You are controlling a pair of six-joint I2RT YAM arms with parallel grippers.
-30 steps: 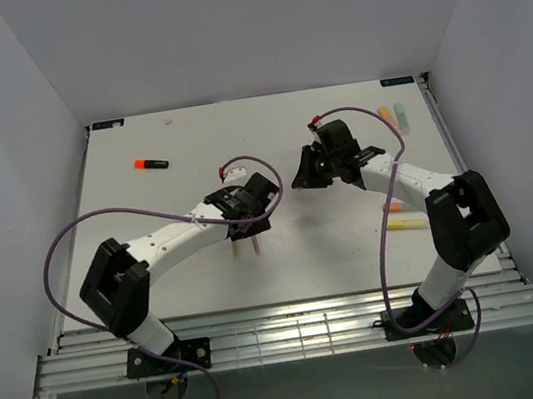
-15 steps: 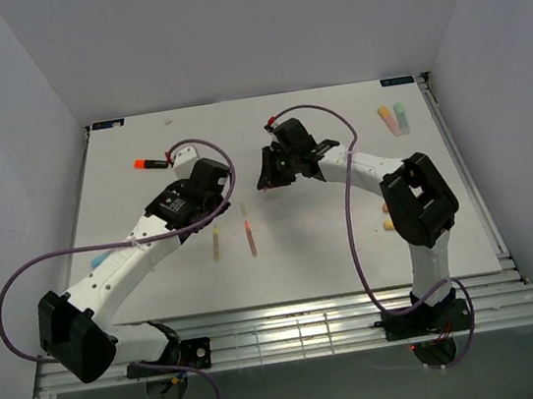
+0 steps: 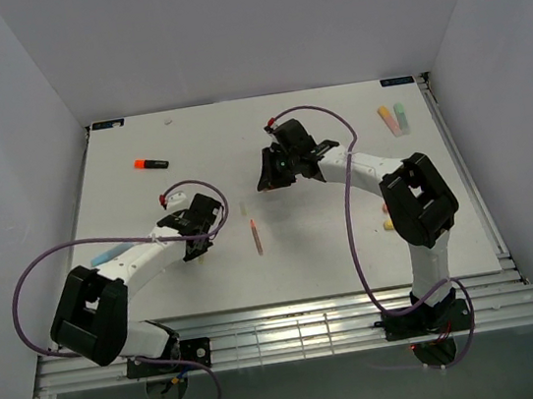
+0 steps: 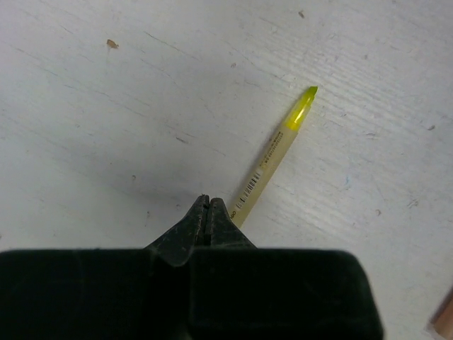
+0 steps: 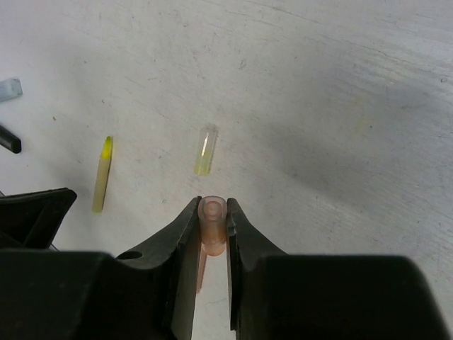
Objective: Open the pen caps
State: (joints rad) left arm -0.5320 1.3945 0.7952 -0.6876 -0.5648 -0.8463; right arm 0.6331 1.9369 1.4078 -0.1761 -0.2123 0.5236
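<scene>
The white table holds pens scattered well apart. An orange-and-black highlighter lies at the far left, apparently capped, and a pair of pastel pens lies at the far right. Near the middle rest an uncapped pink pen and an uncapped yellow pen, whose bare tip points away from the left gripper. That gripper's fingers are pressed together, with nothing visible between them. The right gripper pinches a pink cap above the table. A pale yellow cap lies loose ahead of it. The step in hand seems to be setting this cap down; next comes reaching for a capped pen.
</scene>
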